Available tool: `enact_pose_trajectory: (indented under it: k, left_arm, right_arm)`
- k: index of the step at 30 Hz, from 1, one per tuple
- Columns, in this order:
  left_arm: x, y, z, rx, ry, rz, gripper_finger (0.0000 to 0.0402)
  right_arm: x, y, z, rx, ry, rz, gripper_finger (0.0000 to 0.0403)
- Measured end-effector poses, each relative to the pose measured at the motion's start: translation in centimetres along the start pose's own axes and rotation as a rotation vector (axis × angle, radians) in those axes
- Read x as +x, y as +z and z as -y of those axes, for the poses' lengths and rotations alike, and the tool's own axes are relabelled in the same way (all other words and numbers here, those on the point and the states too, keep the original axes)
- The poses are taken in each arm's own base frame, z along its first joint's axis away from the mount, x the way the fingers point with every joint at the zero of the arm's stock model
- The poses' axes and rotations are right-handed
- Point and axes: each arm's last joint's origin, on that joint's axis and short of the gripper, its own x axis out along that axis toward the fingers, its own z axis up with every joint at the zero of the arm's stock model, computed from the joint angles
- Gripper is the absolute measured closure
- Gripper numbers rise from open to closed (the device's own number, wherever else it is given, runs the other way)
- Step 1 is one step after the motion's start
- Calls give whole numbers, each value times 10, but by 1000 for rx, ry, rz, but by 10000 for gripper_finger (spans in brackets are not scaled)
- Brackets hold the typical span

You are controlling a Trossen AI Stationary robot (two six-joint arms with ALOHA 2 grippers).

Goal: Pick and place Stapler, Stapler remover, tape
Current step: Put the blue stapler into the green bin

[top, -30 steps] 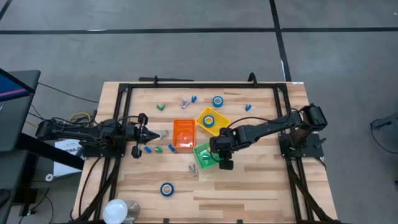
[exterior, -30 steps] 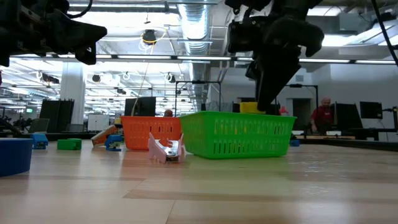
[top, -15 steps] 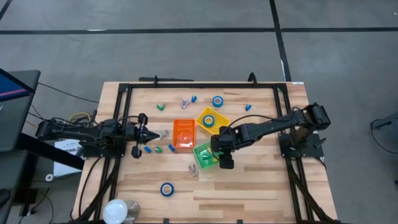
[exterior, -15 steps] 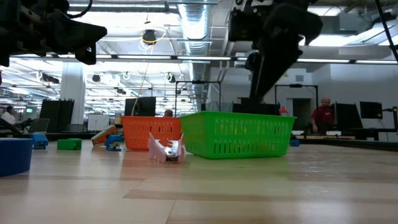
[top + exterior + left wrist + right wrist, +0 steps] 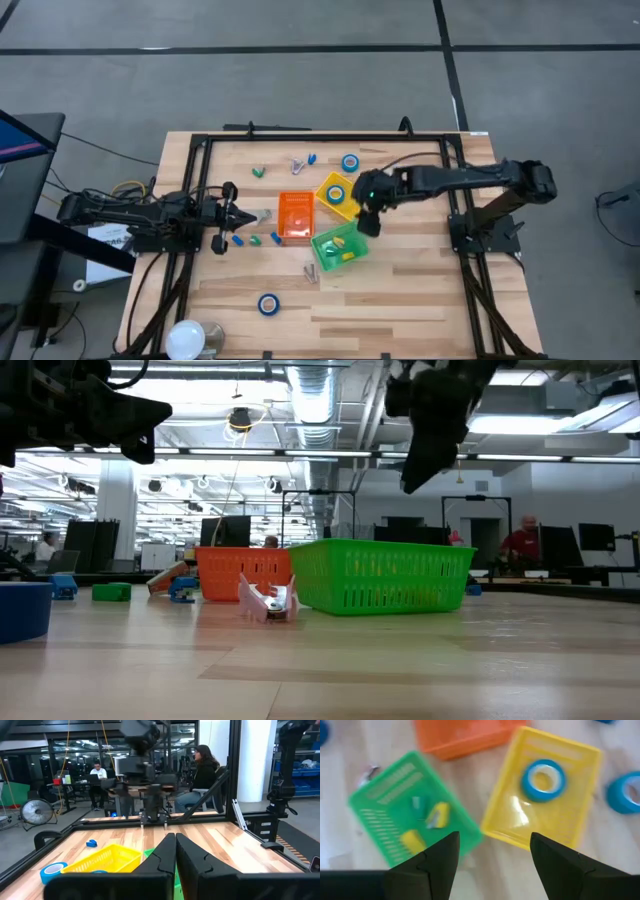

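Observation:
My right gripper hangs open in the air above the gap between the green bin and the yellow bin. Nothing is between its fingers. Two yellow staplers lie in the green bin. One blue tape roll lies in the yellow bin; others lie flat on the table at the far side and near side. A staple remover lies beside the green bin. My left gripper waits shut, left of the orange bin.
Small blue and green staplers and further staple removers lie scattered around the bins. A black frame runs around the table. People sit in the room beyond. Bare wood lies along the near right.
My right gripper has risen from low over the green bin's near right corner and moved toward the far edge, now high between the green and yellow bins. A yellow thing seen under its fingers a second ago no longer shows there.

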Motion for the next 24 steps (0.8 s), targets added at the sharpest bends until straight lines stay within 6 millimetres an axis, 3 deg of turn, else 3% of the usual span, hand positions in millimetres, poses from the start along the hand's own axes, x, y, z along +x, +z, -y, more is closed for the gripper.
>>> enact_pose_trajectory:
  k: [11, 24]
  left_arm:
    - [0, 0, 0, 0, 0, 0, 398]
    - [0, 0, 0, 0, 0, 0, 398]
  right_arm:
    - [-20, -1, 63, 196, -84, 20, 168]
    - [-15, -20, 116, 556, -203, -142, 168]
